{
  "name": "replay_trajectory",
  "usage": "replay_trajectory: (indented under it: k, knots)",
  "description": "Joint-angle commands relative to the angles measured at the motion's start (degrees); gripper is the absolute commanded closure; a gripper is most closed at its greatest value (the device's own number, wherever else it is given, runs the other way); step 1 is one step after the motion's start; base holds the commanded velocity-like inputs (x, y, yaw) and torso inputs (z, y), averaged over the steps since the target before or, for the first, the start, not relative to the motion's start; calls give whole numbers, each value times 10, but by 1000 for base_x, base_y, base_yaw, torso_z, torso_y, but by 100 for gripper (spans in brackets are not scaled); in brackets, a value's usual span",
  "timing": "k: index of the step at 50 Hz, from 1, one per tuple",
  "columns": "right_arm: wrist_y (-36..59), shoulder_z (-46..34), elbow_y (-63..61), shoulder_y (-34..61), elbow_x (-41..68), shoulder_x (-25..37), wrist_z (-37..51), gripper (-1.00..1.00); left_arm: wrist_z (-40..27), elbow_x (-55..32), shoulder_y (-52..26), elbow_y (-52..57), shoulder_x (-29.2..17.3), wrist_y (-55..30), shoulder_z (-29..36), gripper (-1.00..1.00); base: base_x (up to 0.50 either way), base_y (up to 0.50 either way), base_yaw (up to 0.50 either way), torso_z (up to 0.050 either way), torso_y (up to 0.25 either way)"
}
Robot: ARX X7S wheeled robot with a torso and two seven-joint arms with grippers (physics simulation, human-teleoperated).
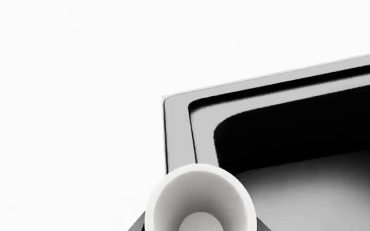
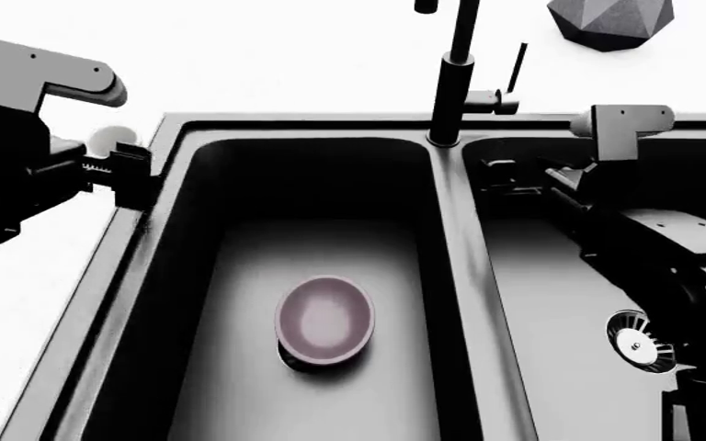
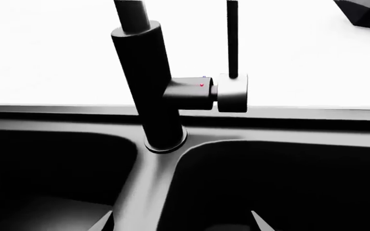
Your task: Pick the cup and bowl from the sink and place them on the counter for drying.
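White cup (image 1: 198, 202) held by the left gripper (image 2: 118, 165) over the sink's (image 2: 157, 276) far-left corner; bowl (image 2: 324, 320) not yet picked.

Left wrist view: the cup's open mouth fills the foreground, straddling the sink rim with counter (image 1: 63, 96) beside it; the jaw tips show on both sides of it. Head view: at ten o'clock the left gripper is closed around the cup at the rim's edge. The bowl rests near six o'clock in the left basin. The right gripper (image 2: 518, 176) hovers in the right basin near the faucet (image 2: 451, 83), apparently parted and empty. Right wrist view: two spread fingertips (image 3: 101, 222) frame the faucet base. Released now, the cup could tip back into the basin.
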Motion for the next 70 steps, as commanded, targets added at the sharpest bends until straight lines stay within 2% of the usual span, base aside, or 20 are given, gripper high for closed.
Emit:
replay_trajectory:
  k: [1, 4, 5, 6, 9, 16, 17, 21, 23, 28, 30, 38, 39, 45, 55, 70]
  knots:
    - [-15, -4, -6, -18, 3, -3, -12, -100, -75, -98, 78, 109, -170, 7, -48, 100, 0, 0, 0, 0, 0]
    - [-32, -9, 18, -12, -3, -9, -23, -100, -78, -109, 107, 121, -202, 30, -53, 100, 0, 0, 0, 0, 0]
    - [-35, -10, 23, -10, -5, -10, -25, -100, -96, -126, 110, 116, -199, 33, -56, 100, 0, 0, 0, 0, 0]
    - [-41, -13, 33, -6, -7, -13, -30, -100, -75, -111, 112, 114, -210, 34, -54, 100, 0, 0, 0, 0, 0]
    - [-43, -15, 35, -3, -7, -15, -33, -100, -95, -118, 121, 116, -213, 43, -55, 100, 0, 0, 0, 0, 0]
    - [-31, -9, 13, -7, 3, -9, -26, -100, -85, -105, 130, 87, -237, 51, -56, 100, 0, 0, 0, 0, 0]
    - [-31, -9, 14, -5, 2, -9, -26, -100, -64, -83, 130, 99, -250, 52, -53, 100, 0, 0, 0, 0, 0]
    - [-32, -9, 15, -4, 3, -9, -28, -100, -98, -129, 152, 128, -275, 65, -57, 100, 0, 0, 0, 0, 0]
    - [-33, -9, 16, -6, 3, -10, -28, -100, -77, -125, 168, 138, -302, 83, -55, 100, 0, 0, 0, 0, 0]
    - [-39, -12, 26, -5, 2, -13, -31, -100, -74, -138, 188, 164, -315, 92, -46, 100, 0, 0, 0, 0, 0]
    - [-40, -14, 29, -2, 1, -15, -32, -100, -49, -137, 186, 167, -324, 81, -47, 100, 0, 0, 0, 0, 0]
    - [-45, -21, 42, 5, -3, -20, -38, -100, -59, -166, 198, 178, -341, 103, -47, 100, 0, 0, 0, 0, 0]
    - [-47, -21, 45, 5, -3, -21, -39, -100, -55, -162, 193, 173, -339, 97, -50, -100, 0, 0, 0, 0, 0]
    - [-48, -22, 46, 3, -3, -21, -38, -100, -86, -175, 170, 171, -321, 80, -65, -100, 0, 0, 0, 0, 0]
    - [-57, -23, 56, -3, -4, -22, -43, -100, -68, -181, 132, 160, -324, 62, -94, -100, 0, 0, 0, 0, 0]
    - [-54, -28, 54, 0, -1, -20, -47, -100, -109, -240, 65, 177, -294, 28, -136, -100, 0, 0, 0, 0, 0]
